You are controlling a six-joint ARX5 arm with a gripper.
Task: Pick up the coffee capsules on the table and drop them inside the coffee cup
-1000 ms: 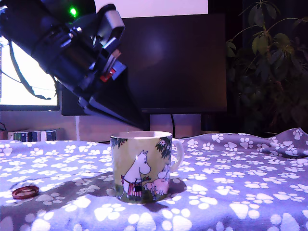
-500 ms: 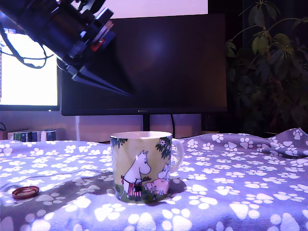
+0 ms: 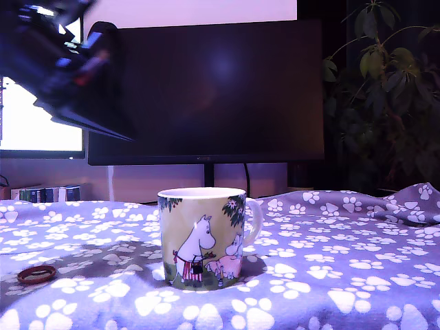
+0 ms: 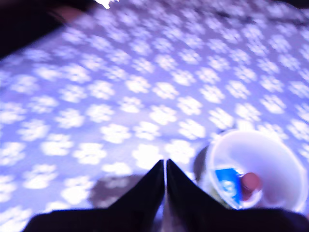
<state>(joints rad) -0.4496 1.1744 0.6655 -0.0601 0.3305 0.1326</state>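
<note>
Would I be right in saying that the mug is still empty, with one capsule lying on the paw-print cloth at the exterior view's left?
Not quite: the mug is not empty. The wrist view shows a reddish-brown capsule inside it, beside something blue and white. The rest holds: another capsule lies on the paw-print cloth at the exterior view's left.

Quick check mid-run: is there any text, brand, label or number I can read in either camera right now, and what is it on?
No text reads in either view.
Dark monitor: a faint mark on its lower bezel, too small to read.
Coffee cup: cartoon figures and leaves only, no words.
Blue item inside the cup: white marks, too blurred to read.
Books behind the table: spines too small to read.
</note>
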